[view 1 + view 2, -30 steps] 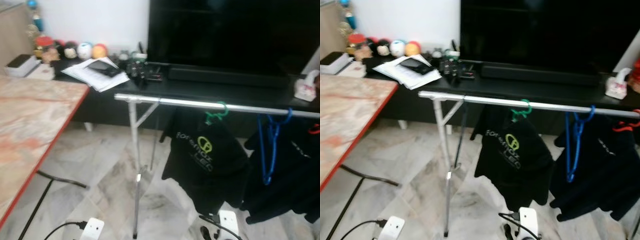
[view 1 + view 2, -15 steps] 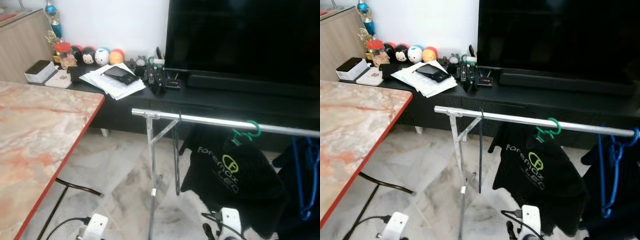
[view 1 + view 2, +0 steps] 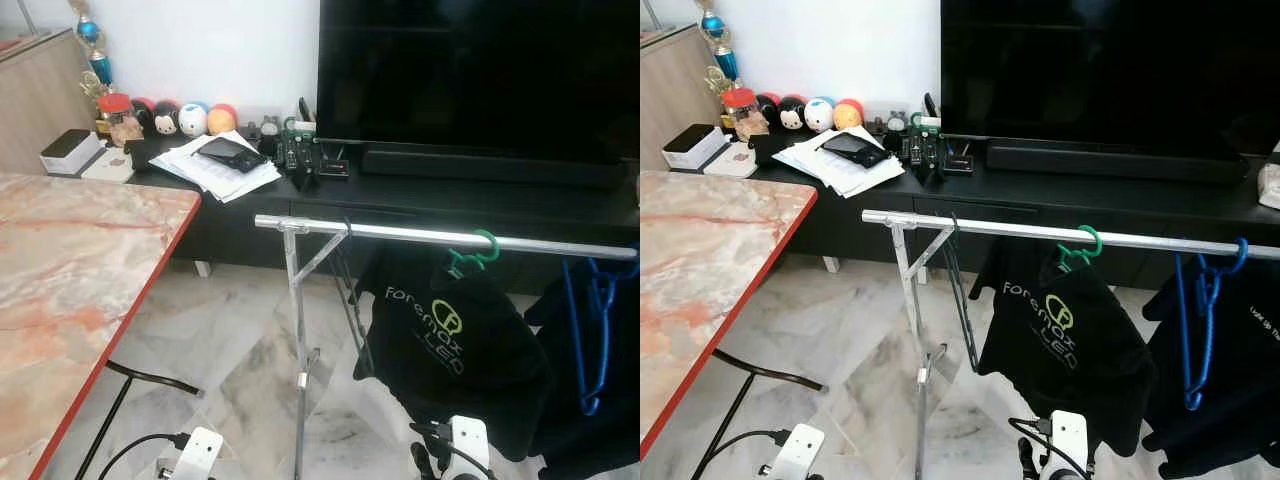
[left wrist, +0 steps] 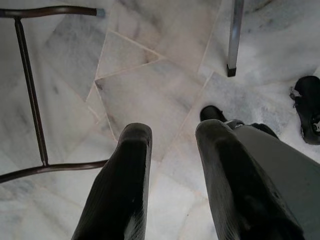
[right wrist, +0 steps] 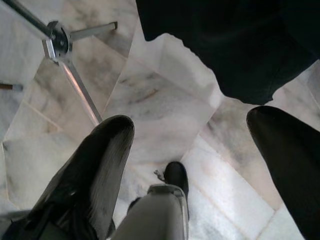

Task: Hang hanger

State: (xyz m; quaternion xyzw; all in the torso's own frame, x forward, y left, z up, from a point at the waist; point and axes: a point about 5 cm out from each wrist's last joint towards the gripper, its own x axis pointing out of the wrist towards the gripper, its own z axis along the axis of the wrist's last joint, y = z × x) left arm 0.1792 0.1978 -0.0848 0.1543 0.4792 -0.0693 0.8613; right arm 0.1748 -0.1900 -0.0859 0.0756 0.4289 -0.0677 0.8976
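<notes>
The robot faces the silver clothes rail [image 3: 1060, 232], which runs across the middle of the head view from centre-left to the right edge. A green hanger [image 3: 1080, 250] is hooked on it just right of centre, carrying a black T-shirt [image 3: 1060, 345] with pale lettering. Further right a blue hanger [image 3: 1200, 320] dangles empty off the bar, against more dark clothing at the right edge. Behind the rail stands the low black TV cabinet [image 3: 1110, 195], and the marble-topped table [image 3: 700, 270] fills the left side.

Both arms hang low, pointing at the marble floor [image 4: 150, 90]. The left gripper [image 4: 172, 150] has its two black fingers apart with nothing between them; the right gripper [image 5: 195, 145] is spread wide, likewise empty, with the hem of the dark shirt above it in the wrist view and the rail's foot joint in the upper left corner.

So where's the hanger to be hung? Neither pincer carries one; I'd judge the job either done or waiting on a pickup. If a hanger comes next, the clear bar to the left of the green hook looks like the best spot: lift the hook above the bar, then lower it squarely over, keeping clear of the shirt.
</notes>
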